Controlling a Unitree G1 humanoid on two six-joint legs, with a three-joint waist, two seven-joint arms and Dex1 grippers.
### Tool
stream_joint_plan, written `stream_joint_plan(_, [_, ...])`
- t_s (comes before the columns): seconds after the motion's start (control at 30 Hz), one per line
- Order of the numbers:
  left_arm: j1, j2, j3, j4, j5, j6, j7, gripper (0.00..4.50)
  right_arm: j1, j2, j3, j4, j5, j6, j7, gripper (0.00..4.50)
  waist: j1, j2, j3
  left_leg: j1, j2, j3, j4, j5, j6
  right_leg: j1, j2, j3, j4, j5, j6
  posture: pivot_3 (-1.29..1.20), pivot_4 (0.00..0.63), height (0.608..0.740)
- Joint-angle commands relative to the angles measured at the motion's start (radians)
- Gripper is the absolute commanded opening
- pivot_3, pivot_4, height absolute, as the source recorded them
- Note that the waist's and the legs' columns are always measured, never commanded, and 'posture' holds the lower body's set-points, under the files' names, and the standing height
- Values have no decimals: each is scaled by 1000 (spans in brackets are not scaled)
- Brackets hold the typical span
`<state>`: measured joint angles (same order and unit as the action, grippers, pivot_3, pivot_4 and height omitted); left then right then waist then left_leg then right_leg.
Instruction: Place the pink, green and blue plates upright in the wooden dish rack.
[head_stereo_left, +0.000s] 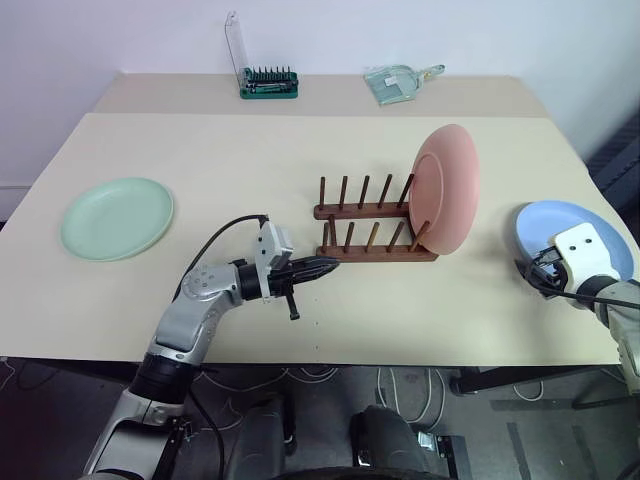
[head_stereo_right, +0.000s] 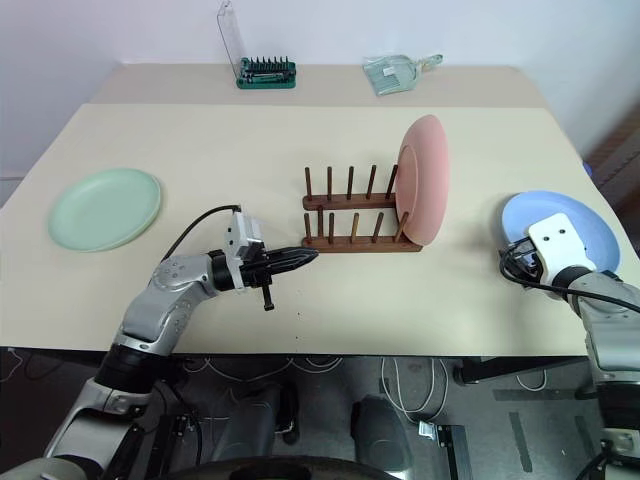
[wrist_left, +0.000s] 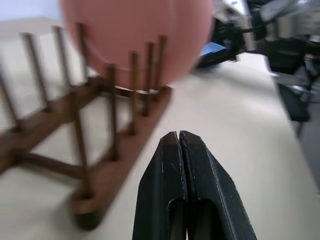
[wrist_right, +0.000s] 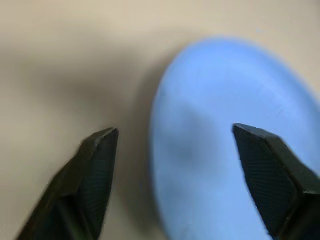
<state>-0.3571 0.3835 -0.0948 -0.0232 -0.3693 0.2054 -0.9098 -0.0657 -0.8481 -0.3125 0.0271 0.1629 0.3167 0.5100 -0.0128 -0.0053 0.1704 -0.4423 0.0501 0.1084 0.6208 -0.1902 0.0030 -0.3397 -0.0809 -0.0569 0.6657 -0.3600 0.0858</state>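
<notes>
Right pincer (wrist_right: 172, 150) agape, empty, over blue plate (wrist_right: 225, 150); left pincer (wrist_left: 179, 145) closed, empty, beside rack (wrist_left: 115, 170).

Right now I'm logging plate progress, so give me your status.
Left gripper shut, empty, near wooden dish rack. Right gripper open over blue plate. Pink plate upright in rack; green plate flat on table. Nothing blocking.

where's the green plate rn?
Green plate lies flat on the table's left side in the head views, well left of the rack and the shut left claw.
</notes>
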Motion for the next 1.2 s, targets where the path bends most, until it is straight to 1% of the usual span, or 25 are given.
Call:
stream_joint_plan(0.03, [-4, 43, 157, -36, -20, 27, 121, 894, 29, -37, -105, -148, 28, -40, 39, 3612, 0, 0, 0, 0, 0, 0, 0, 0, 0, 0, 0, 0, 0, 0, 0, 0, 150, 732])
stream_joint_plan(0.07, [-3, 54, 198, -43, -27, 36, 157, 1352, 18, -40, -129, -174, 45, -35, 46, 3612, 0, 0, 0, 0, 0, 0, 0, 0, 0, 0, 0, 0, 0, 0, 0, 0, 150, 732])
stream_joint_plan(0.1, [-7, 69, 232, -46, -8, 34, 204, 2004, -1, -44, -149, -199, 66, -41, 56, 3612, 0, 0, 0, 0, 0, 0, 0, 0, 0, 0, 0, 0, 0, 0, 0, 0, 150, 732])
stream_joint_plan(0.13, [-14, 80, 266, -48, 0, 39, 242, 2385, -27, -46, -164, -221, 89, -36, 65, 3612, 0, -1, 0, 0, 0, 0, 0, 0, 0, 0, -1, 0, 0, 0, 0, 0, 150, 732])
stream_joint_plan(0.17, [-18, 88, 284, -50, 6, 41, 268, 2997, -44, -47, -172, -235, 103, -32, 72, 3612, -1, -1, 1, 0, 0, 0, 0, 0, 0, 0, -1, 0, 0, 0, 1, 0, 150, 732])
stream_joint_plan(0.2, [-27, 95, 305, -47, 12, 42, 299, 3399, -70, -52, -172, -247, 112, -33, 78, 3612, -1, -1, 1, 0, 0, 0, 0, 0, 0, 0, -1, 0, 0, 1, 1, 0, 150, 732])
stream_joint_plan(0.27, [-73, 102, 369, -13, 34, 69, 422, 4420, -167, -50, -152, -289, 163, -36, 97, 3612, 0, -1, 1, 0, 0, 0, 0, 0, 0, 0, -1, 0, 0, 1, 1, 0, 150, 732])
stream_joint_plan(0.3, [-89, 103, 390, -2, 38, 79, 464, 4467, -201, -47, -144, -304, 184, -33, 106, 3612, 0, -2, 1, 0, 0, 0, 0, 0, 0, 0, -1, 0, 0, 1, 1, 0, 150, 732])
stream_joint_plan(0.37, [-135, 113, 442, 34, 82, 127, 606, 4467, -303, -33, -96, -371, 268, -1, 139, 3612, -1, -2, 2, 0, 0, -1, 1, 0, 0, 0, 0, 0, 1, 1, 1, 0, 150, 732])
stream_joint_plan(0.47, [-185, 134, 502, 109, 160, 233, 810, 4467, -410, -7, -14, -468, 394, 67, 185, 3612, -3, -4, 3, 0, 0, -1, -1, 0, 0, -1, 0, 0, 1, 1, 1, 0, 150, 732])
stream_joint_plan(0.57, [-187, 140, 534, 145, 185, 294, 905, 4467, -452, 20, 84, -557, 492, 143, 224, 3612, -1, -6, 4, 0, 0, -1, -1, 0, 0, 0, -1, 0, 0, 1, 1, 0, 150, 732])
stream_joint_plan(0.63, [-176, 145, 536, 151, 207, 311, 940, 4467, -477, 56, 156, -589, 516, 170, 226, 3612, 3, -9, 5, -1, 0, -1, 0, 0, 0, 0, -1, 0, 0, 1, 1, 0, 150, 732])
stream_joint_plan(0.7, [-168, 144, 559, 163, 217, 348, 989, 4467, -488, 118, 235, -605, 523, 189, 214, 3612, 4, -12, 5, -2, -1, -1, 1, 0, 1, -1, -2, -1, 0, 1, 1, 0, 150, 732])
stream_joint_plan(0.77, [-166, 144, 573, 172, 217, 364, 1014, 4467, -488, 149, 271, -610, 517, 199, 211, 3612, 3, -16, 6, -2, 0, -1, 1, 0, 1, -1, -2, -1, 1, 1, 1, 0, 150, 732])
stream_joint_plan(0.9, [-170, 130, 640, 191, 184, 513, 1077, 4467, -425, 229, 378, -596, 469, 193, 201, 3612, 1, -18, 5, -2, -1, -1, 1, 0, 0, -1, -2, -1, 1, 1, 1, 0, 150, 732])
stream_joint_plan(1.03, [-175, 102, 693, 179, 157, 605, 1122, 4467, -377, 262, 398, -566, 431, 179, 197, 3612, 1, -18, 5, -2, -1, -1, 1, 0, 0, -1, -2, -1, 1, 1, 1, 0, 150, 732])
stream_joint_plan(1.2, [-194, 56, 752, 162, 134, 665, 1187, 4467, -342, 282, 404, -558, 408, 180, 196, 3612, 1, -20, 5, -2, -1, -1, 1, 0, 0, -1, -2, -1, 2, 1, 1, 0, 150, 732])
